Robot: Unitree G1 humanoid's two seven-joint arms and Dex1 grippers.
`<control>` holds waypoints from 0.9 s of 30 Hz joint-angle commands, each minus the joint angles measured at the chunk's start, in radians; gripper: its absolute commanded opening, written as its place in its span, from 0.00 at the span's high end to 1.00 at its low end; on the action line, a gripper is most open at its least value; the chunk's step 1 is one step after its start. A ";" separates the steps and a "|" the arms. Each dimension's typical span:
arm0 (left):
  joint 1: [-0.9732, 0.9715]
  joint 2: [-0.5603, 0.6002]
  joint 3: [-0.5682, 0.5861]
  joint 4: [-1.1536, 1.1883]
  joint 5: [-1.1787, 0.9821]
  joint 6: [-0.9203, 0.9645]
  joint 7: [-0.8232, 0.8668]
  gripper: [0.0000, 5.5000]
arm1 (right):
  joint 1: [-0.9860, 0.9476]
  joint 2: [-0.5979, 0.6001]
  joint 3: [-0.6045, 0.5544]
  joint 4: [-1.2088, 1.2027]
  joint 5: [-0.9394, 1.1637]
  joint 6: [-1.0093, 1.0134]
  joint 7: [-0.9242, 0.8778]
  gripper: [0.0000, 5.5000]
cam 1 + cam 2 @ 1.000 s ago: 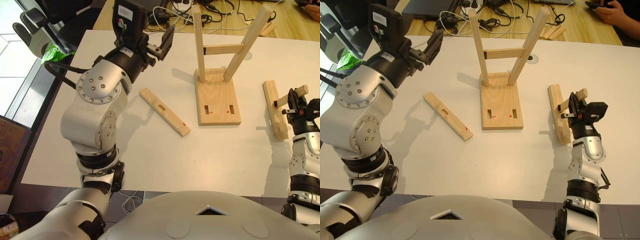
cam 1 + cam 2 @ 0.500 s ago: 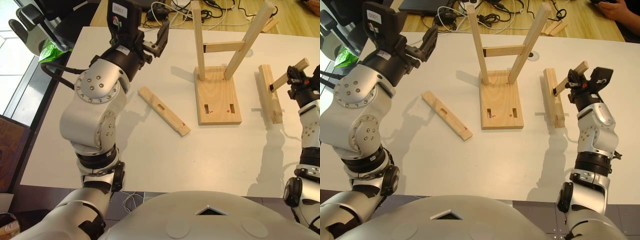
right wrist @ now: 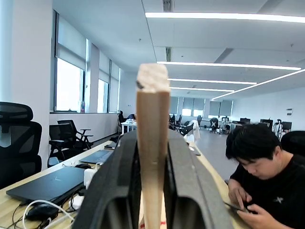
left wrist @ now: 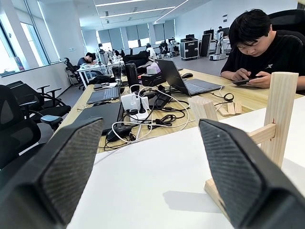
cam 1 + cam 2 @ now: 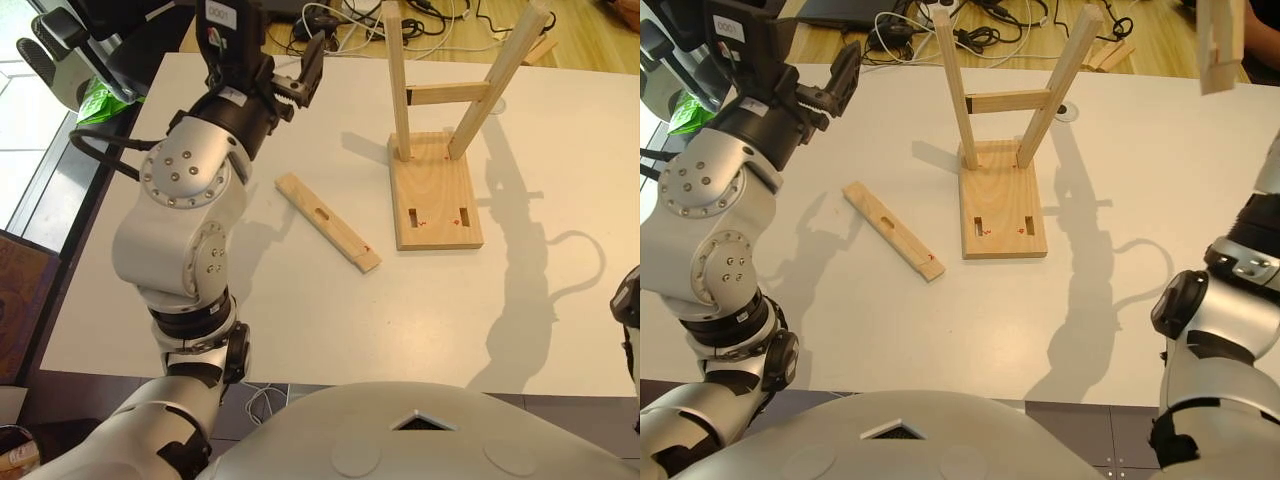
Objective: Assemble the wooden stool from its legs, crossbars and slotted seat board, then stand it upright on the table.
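Stool part-built on tabletop; right gripper holds two joined wooden pieces aloft.

Seat board (image 5: 436, 190) lies flat on the white tabletop (image 5: 520, 300), right of centre. Two legs (image 5: 398, 80) stand in its far slots, splaying apart toward the top, and are joined by one crossbar (image 5: 447, 97). The two near slots in the board stand open. A loose slotted slat (image 5: 328, 222) lies flat and diagonal just to the left of the board, apart from it. Left gripper (image 4: 152, 176) hangs above the far left part of the tabletop, jaws wide with nothing between them, facing toward the far table edge. Right gripper (image 3: 151, 140) is raised high at the right edge, jaws closed tight on an upright wooden piece (image 3: 152, 95) joined to another, well clear of the tabletop.
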 commanded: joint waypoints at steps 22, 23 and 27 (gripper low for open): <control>-0.137 0.060 0.029 0.101 -0.029 0.001 -0.113 0.33 | 0.750 0.317 -0.017 0.518 -0.071 -0.513 -0.058 0.93; -0.136 0.054 0.031 0.100 -0.030 0.000 -0.109 0.33 | 0.699 0.297 -0.033 0.439 -0.028 -0.490 -0.056 0.93; -0.126 0.034 0.050 0.098 -0.037 0.002 -0.093 0.33 | 0.546 0.245 -0.058 0.201 0.073 -0.379 -0.079 0.93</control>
